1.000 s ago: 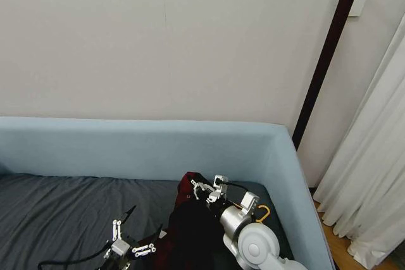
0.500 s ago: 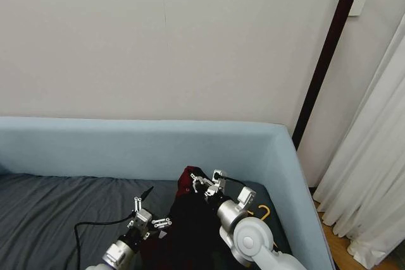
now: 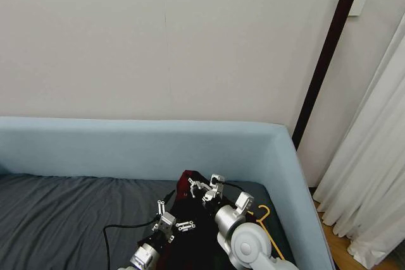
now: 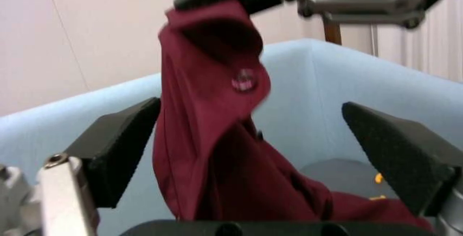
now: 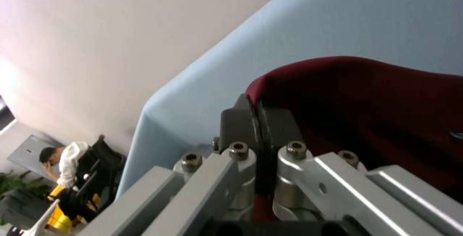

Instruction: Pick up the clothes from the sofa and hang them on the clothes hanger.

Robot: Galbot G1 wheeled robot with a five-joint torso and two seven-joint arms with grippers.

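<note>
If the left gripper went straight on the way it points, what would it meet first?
Most likely the dark red garment, which hangs from the shut right gripper directly ahead of the open left gripper; how far ahead is unclear.

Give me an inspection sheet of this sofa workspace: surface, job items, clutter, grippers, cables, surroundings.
Surface: light blue sofa with a dark grey seat.
Job's things: dark red garment, its top lifted off the seat; yellow hanger lying on the seat near the sofa's end.
Clutter: nothing seen.
Grippers: right gripper jaws shut on the garment's top; left gripper jaws open on either side of the hanging cloth.
Cables: black cable looping beside the left arm.
Surroundings: plain wall, dark pole, white curtain.
</note>
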